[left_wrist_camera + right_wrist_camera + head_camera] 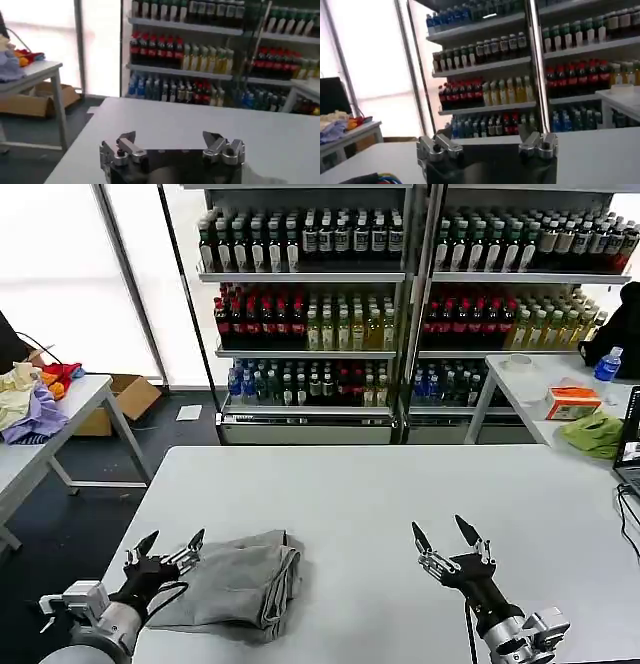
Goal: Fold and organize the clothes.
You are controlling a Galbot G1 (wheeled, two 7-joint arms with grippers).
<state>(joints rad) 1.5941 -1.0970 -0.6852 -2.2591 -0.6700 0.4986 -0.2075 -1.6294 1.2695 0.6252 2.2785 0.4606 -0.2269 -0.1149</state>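
The left gripper, fingers apart, hovers at the folded grey shirt's nine o'clock edge. The right gripper, also spread, hangs over the bare table at three o'clock.

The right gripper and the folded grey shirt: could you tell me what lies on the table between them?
Nothing: in the head view, bare white table separates the open right gripper from the folded grey shirt.

Behind the white counter stand shelves of drink bottles. On a side table to the left lies a heap of yellow, purple and red garments, with a cardboard box on the floor beside it. A table to the right carries a lime-green cloth bundle, an orange box and a blue-labelled bottle.
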